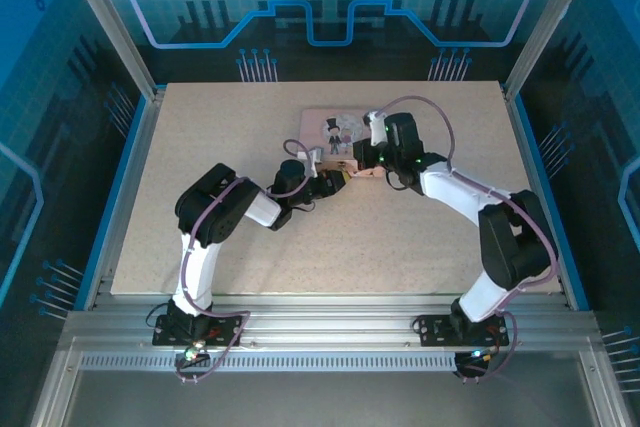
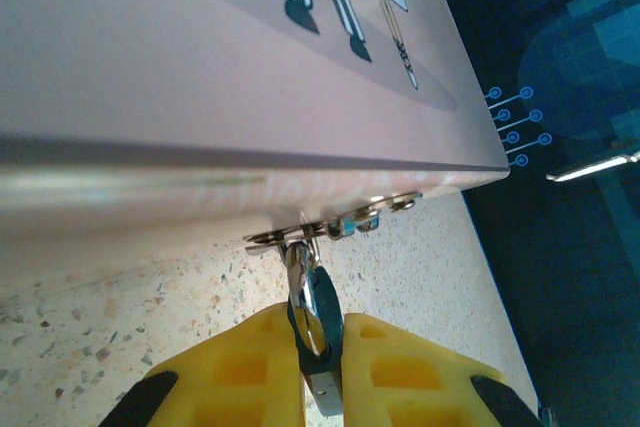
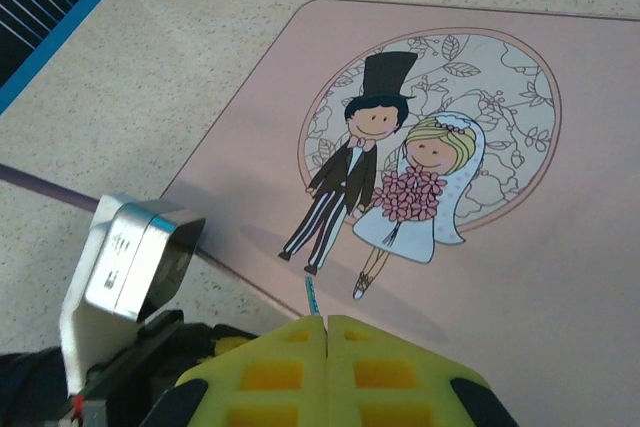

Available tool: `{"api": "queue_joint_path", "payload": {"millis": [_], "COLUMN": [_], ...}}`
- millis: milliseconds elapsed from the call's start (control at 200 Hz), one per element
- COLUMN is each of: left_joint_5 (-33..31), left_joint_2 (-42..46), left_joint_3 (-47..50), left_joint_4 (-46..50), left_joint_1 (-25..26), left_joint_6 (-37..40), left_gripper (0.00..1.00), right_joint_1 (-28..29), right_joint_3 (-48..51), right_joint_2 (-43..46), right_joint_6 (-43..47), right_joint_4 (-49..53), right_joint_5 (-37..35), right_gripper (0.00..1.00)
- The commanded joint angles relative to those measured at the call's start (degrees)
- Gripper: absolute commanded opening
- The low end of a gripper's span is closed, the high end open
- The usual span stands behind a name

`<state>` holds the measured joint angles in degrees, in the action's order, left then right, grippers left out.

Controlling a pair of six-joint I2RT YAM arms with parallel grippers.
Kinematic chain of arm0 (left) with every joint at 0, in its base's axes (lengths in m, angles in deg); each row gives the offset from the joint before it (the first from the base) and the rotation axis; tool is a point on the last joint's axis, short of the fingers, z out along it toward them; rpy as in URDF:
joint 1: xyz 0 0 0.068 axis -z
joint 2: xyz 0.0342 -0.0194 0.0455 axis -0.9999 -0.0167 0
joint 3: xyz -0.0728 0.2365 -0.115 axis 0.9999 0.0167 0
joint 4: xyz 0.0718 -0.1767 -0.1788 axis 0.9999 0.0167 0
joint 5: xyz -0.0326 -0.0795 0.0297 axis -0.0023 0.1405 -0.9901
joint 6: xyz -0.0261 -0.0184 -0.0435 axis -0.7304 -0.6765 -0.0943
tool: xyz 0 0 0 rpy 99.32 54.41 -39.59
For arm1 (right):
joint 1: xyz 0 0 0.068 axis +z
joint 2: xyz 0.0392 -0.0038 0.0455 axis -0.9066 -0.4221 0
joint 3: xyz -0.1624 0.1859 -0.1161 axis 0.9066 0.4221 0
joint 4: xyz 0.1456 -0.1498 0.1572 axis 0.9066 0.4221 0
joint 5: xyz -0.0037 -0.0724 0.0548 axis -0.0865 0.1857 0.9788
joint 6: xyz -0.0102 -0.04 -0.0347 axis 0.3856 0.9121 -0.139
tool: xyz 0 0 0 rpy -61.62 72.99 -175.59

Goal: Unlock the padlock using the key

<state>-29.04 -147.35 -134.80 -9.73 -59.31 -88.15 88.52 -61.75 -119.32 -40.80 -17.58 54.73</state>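
Left claw (image 2: 321, 335) pinching padlock (image 2: 319, 295) at hasp (image 2: 345, 226) of pink box (image 2: 200, 67), right claw (image 3: 326, 325) pressed together on key (image 3: 311, 296)

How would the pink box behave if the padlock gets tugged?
The pink box lies flat and wide, so tipping seems unlikely. It looks light and the table is smooth, so it may slide when the left gripper, pinching the padlock on its hasp, pulls.

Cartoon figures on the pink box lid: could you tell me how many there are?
2. The top-hatted groom is on the left; the blonde bride is close beside him on the right. Neither is hidden.
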Motion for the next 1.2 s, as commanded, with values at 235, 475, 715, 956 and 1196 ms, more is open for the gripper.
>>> {"api": "queue_joint_path", "payload": {"millis": [235,475,715,956,1196], "left_joint_5": [3.6,2.2,-0.1,-1.7,-3.4], "left_joint_2": [3.6,11.3,16.9,18.8,19.7], "left_joint_3": [1.6,-2.6,-6.9,-8.2,-9.0], "left_joint_4": [11.4,28.5,38.3,38.3,38.2], "left_joint_1": [-1.1,-0.6,1.0,2.6,3.8], "left_joint_6": [-9.3,-10.0,-10.1,-12.6,-14.1], "left_gripper": [0.06,0.05,0.05,0.04,0.04], "right_joint_1": [0.5,0.0,-0.9,-1.9,-3.3], "right_joint_3": [12.3,21.6,29.3,34.9,38.7], "right_joint_2": [12.6,19.8,24.1,24.8,21.5], "right_joint_6": [-4.9,-11.9,-19.1,-29.0,-39.5], "right_joint_4": [-2.2,-6.4,-10.5,-19.8,-29.9], "right_joint_5": [5.6,12.9,14.1,16.1,15.6], "right_gripper": [0.00,0.00,0.00,0.00,0.00]}}
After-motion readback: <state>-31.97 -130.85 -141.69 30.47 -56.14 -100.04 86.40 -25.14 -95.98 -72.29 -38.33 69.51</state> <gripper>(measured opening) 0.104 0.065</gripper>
